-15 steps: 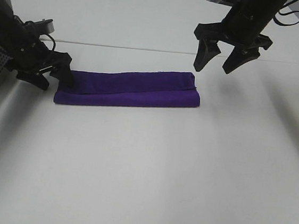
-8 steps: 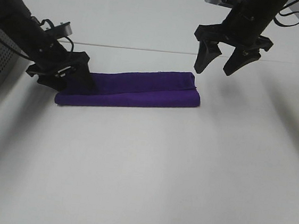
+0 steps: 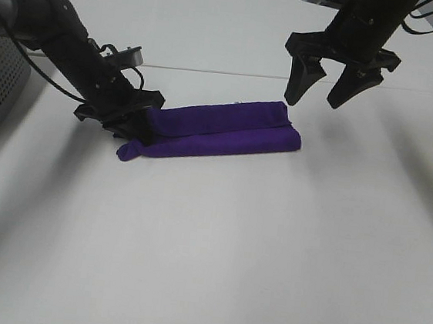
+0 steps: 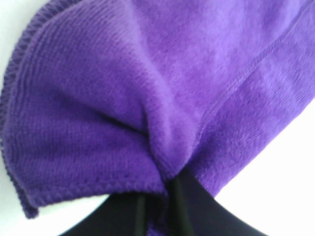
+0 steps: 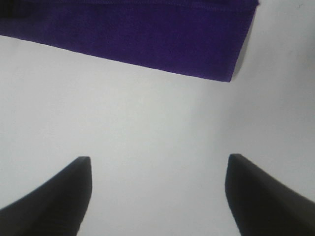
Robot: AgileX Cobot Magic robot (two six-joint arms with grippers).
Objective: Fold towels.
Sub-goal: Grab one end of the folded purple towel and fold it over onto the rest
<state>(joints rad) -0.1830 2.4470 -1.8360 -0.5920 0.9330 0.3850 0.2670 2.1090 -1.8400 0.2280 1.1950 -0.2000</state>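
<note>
So, your left tool (image 3: 134, 125) was clamped on the left end of the purple towel (image 3: 228, 128), with fabric bunched between its fingers (image 4: 162, 211). The towel lay folded long and narrow on the white bench (image 3: 230, 249). Your right tool (image 3: 313, 101) hung spread wide just past the towel's right end, holding nothing.

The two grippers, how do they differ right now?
The left gripper is shut on one end of the purple towel; the right gripper is open and empty. The left gripper sits low at the table; the right gripper hangs above it. Both are black.
</note>
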